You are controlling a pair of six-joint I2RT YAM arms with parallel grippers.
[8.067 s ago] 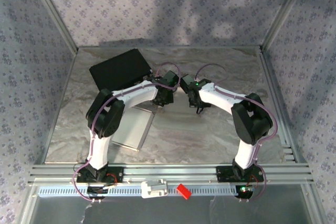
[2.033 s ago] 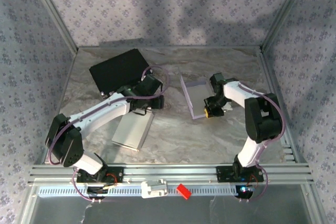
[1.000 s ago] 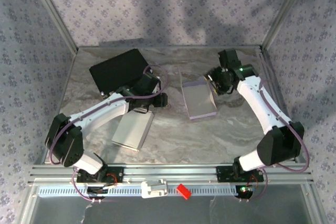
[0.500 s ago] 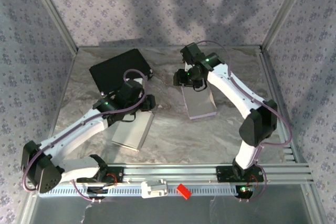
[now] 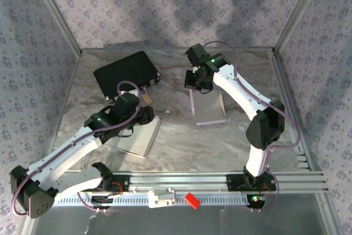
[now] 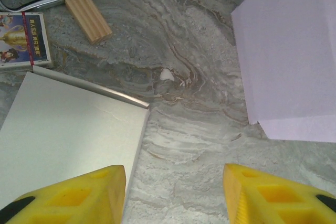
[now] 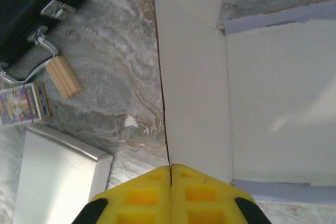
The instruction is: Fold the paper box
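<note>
The box (image 5: 209, 108) lies right of centre on the table (image 5: 181, 149), mostly flat, lilac outside and white inside. Your right gripper (image 7: 170, 173) is at its far-left corner, fingers pressed together on the edge of the raised left flap. Your left gripper (image 6: 174, 192) hangs half open over bare table, between the box and the metal plate (image 6: 63, 129) on its left. A wooden block (image 6: 88, 18) and a black case (image 5: 125, 72) lie farther left.
</note>
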